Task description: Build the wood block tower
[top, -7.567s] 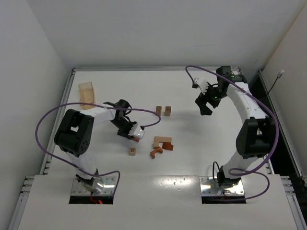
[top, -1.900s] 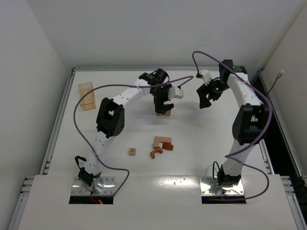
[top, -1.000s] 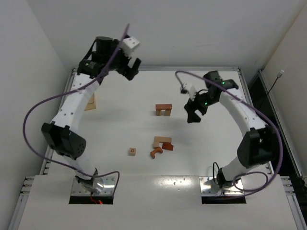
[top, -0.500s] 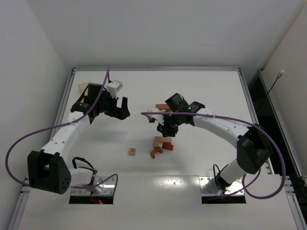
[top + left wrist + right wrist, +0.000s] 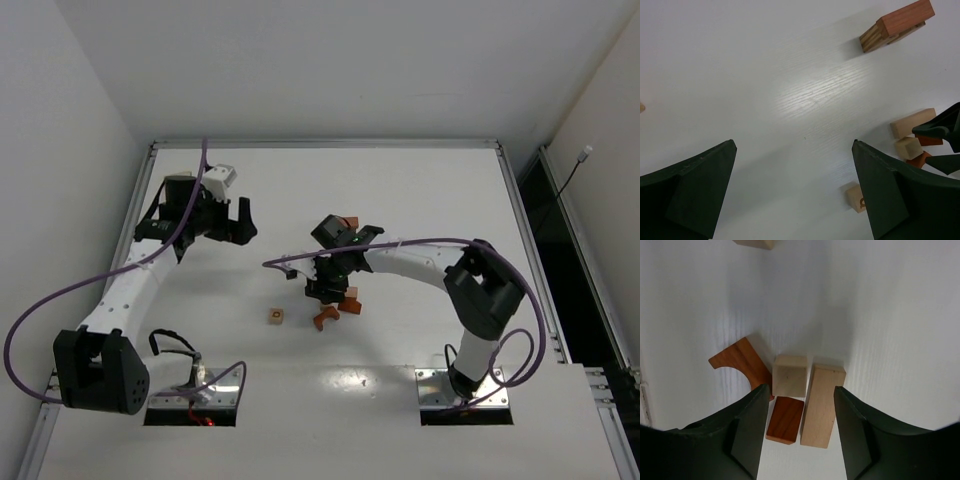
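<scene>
The right gripper [image 5: 801,390] hangs low over the loose blocks at the middle of the overhead view. Its jaws stand partly apart and hold nothing. In its own wrist view the two dark fingers [image 5: 752,422] fill the lower corners. A reddish-brown block [image 5: 785,420] and the near end of a pale bar [image 5: 822,405] lie on the table in the gap between them. A pale cube [image 5: 790,375] sits just past the reddish block, and a reddish-brown arch piece [image 5: 742,362] lies at the upper left, close beside the left finger; whether either finger touches a block I cannot tell. The left gripper [image 5: 794,145] is spread fully wide and empty, raised over bare table [image 5: 420,190] in the left half of the overhead view. White surface stretches all around it, and the table's left rim is near. The wood block tower [image 5: 896,24], a reddish-brown bar laid on pale blocks, stands at the upper right of the left wrist view, well apart from that gripper. In the overhead view it shows just above the right gripper, partly hidden by that arm. A small pale cube [image 5: 276,316] lies alone to the lower left of the cluster. The right and far parts of the table are open.
</scene>
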Controlling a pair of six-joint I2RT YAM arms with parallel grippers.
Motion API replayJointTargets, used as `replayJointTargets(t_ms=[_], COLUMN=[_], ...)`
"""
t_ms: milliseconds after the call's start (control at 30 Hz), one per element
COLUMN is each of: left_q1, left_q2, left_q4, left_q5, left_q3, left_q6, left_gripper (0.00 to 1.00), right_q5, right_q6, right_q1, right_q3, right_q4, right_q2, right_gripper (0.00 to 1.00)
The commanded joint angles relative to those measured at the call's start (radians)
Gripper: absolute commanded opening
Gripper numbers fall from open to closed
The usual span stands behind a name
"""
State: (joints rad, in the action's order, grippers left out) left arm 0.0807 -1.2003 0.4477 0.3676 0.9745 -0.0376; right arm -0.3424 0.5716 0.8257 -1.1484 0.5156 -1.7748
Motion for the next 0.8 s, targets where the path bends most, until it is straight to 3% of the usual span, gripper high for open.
replayJointTargets(t_ms=[0, 600, 700, 767], left_q1=[-0.016, -0.045, -0.045, -0.045], left_q2=[0.027, -0.010, -0.010, -0.010], left_q4=[-0.021, -0.012, -0.012, 0.002], left_q5=[-0.010, -0.001, 0.008, 0.031], left_q3=[-0.003, 0.006, 0.006, 0.006], left_q6=[-0.001, 0.008, 0.034, 0.079], left_gripper=[1.00, 1.00, 1.00, 1.00], right_q5=[0.002, 0.034, 0.034, 0.034], right_q6=[0.022, 0.050, 0.050, 0.050], right_q1=[0.000, 0.049, 0.058, 0.058], right_q3=[-0.007, -0.017, -0.027, -0.027], right_q4=[-0.031, -0.014, -0.014, -0.014], right_q2=[-0.020, -0.109, -0.118, -0.118], right_gripper=[0.51, 0.54, 0.43, 0.26])
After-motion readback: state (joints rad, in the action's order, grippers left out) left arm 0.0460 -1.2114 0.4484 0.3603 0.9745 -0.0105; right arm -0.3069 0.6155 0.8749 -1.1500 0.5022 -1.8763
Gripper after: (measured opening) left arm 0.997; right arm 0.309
